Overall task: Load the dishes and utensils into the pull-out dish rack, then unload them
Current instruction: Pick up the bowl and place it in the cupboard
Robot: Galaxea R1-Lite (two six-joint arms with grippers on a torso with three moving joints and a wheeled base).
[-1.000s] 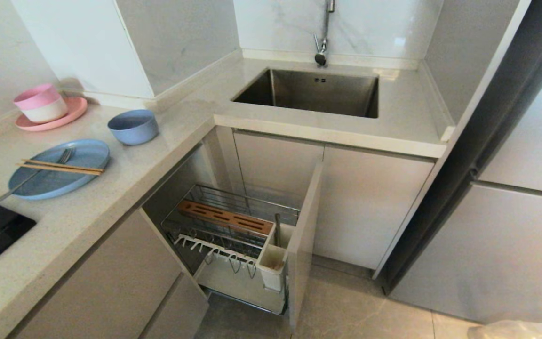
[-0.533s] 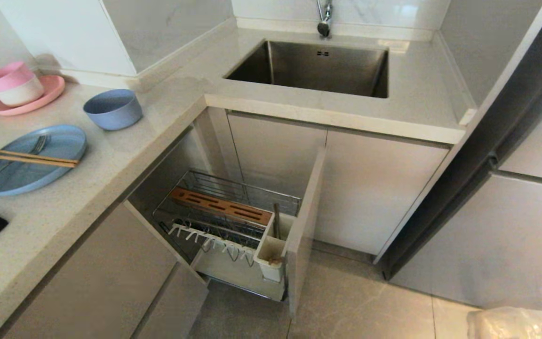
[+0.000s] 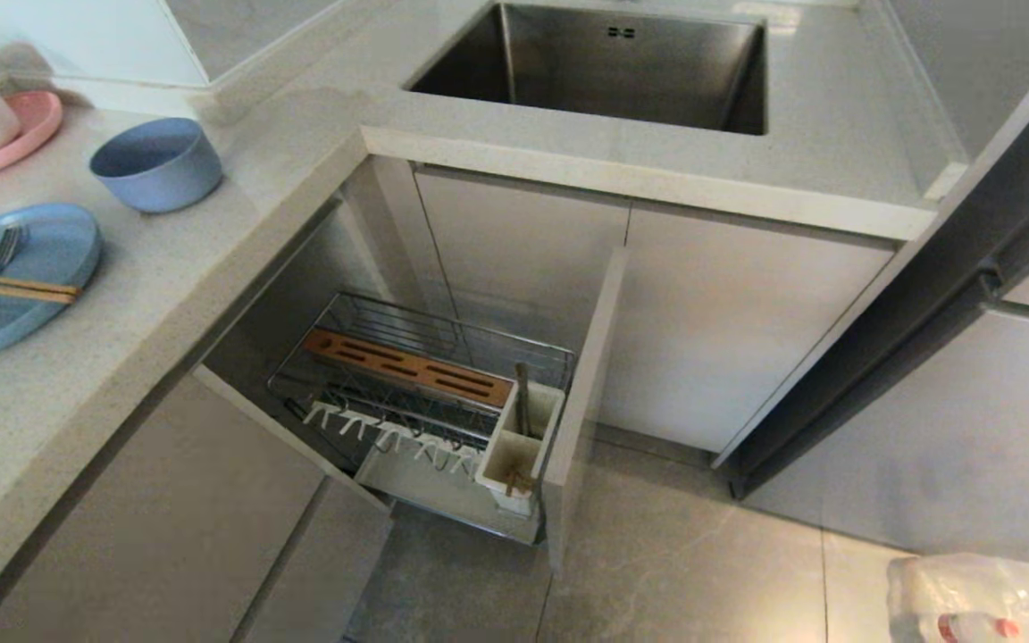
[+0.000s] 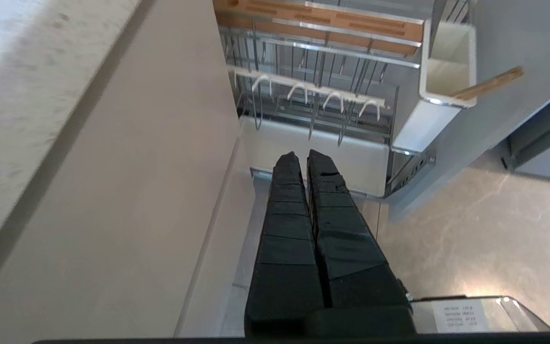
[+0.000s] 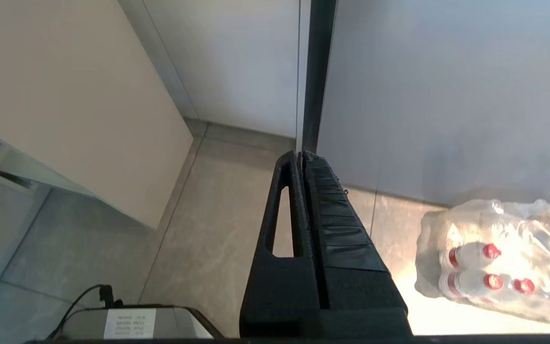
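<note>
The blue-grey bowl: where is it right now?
In the head view the blue-grey bowl stands upright on the countertop at upper left, between the pink plate and the light-blue plate.

Bright, even light; glare on floor (image 3: 675, 572) btm right.

Pale stone counter (image 3: 238, 232); steel sink (image 3: 604, 67); grey tiled floor (image 3: 684, 572).

Rack (image 3: 425, 393) open above; front panel (image 3: 579, 393) blocks right side.
</note>
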